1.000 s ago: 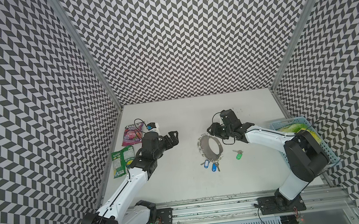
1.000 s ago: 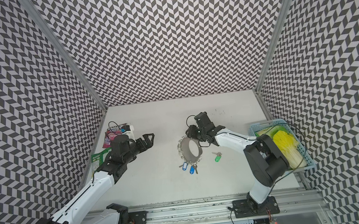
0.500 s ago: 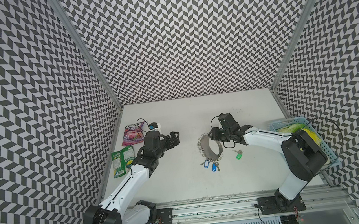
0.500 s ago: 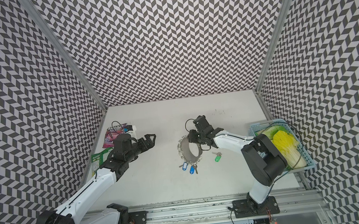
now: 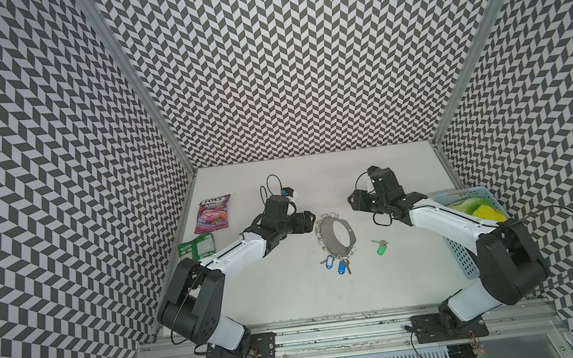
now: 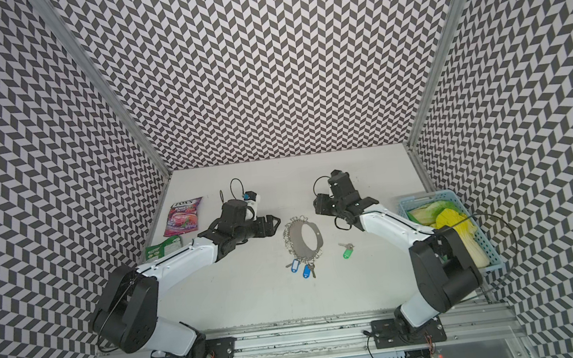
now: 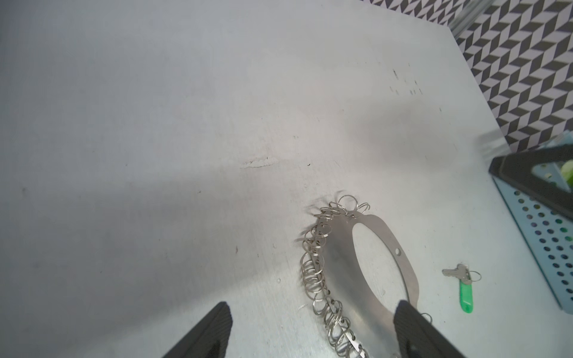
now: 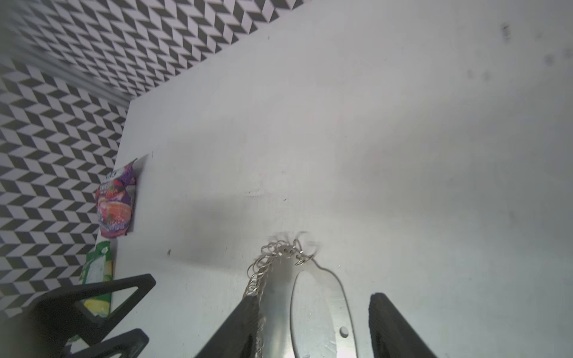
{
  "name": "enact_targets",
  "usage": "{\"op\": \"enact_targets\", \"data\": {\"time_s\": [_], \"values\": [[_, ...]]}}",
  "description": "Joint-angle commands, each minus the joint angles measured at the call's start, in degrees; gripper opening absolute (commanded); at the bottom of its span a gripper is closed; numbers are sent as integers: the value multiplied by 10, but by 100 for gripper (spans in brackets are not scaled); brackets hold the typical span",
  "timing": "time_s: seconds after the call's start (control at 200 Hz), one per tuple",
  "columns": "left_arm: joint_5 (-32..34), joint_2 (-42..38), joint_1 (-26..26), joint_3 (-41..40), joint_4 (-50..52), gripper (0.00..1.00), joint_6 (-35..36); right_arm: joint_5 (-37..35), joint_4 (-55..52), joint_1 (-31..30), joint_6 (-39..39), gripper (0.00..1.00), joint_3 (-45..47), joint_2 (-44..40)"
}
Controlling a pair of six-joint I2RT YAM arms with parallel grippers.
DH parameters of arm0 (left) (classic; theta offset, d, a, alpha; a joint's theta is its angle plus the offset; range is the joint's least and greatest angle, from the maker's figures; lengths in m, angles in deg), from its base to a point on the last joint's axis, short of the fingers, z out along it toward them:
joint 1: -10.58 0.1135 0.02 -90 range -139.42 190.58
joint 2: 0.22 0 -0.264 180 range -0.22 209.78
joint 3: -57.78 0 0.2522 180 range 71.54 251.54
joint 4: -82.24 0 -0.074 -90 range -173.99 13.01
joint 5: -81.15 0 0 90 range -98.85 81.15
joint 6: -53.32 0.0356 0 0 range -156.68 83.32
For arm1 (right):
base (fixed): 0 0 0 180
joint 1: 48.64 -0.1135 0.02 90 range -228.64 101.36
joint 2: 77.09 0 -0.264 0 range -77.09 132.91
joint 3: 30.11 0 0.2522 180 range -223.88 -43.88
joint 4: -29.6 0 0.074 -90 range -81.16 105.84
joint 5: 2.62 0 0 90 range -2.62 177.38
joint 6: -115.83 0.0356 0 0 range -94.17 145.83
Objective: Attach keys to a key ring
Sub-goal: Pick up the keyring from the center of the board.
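The key ring (image 5: 335,235) (image 6: 303,238), a flat gray crescent plate fringed with wire rings, lies mid-table. The green-tagged key (image 5: 381,248) (image 6: 347,252) lies loose just right of it, touching neither gripper. My left gripper (image 5: 306,221) (image 6: 271,224) is open, right at the ring's left edge. In the left wrist view its jaws (image 7: 313,307) straddle the ringed edge of the key ring (image 7: 341,257), and the key (image 7: 465,291) lies beyond. My right gripper (image 5: 355,203) (image 6: 319,205) hangs open beyond the ring's far right end. In the right wrist view (image 8: 313,299) it looks down on the plate (image 8: 280,288), gripping nothing.
Two blue-tagged keys (image 5: 337,265) hang on the ring's near end. A purple snack pack (image 5: 212,214) and a green one (image 5: 196,247) lie by the left wall. A blue basket (image 5: 464,255) with green and yellow contents stands at the right wall.
My left gripper has moved right, up to the key ring's left edge, and narrowed a little. My right gripper has drawn back to the right and opened wider.
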Motion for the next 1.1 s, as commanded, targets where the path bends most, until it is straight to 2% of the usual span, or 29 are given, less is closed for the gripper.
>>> {"op": "enact_targets", "data": {"time_s": [0.0, 0.155, 0.28, 0.571, 0.811, 1.097], "values": [[6, 25, -7, 27, -27, 81, 80, 20, 1, 16, -10, 60, 10, -26], [-9, 53, -18, 43, -43, 76, 149, 33, -6, 27, -19, 61, 12, -40], [-18, 72, -31, 50, -58, 76, 201, 49, -2, 35, -15, 61, 17, -45], [-40, 149, -45, 106, -26, 73, 297, 78, 5, 50, -14, 62, 21, -41], [-33, 202, -43, 153, 3, 73, 336, 98, 11, 59, -11, 62, 24, -41], [-47, 249, -35, 201, 36, 67, 366, 107, 13, 65, -9, 62, 27, -38]]}}
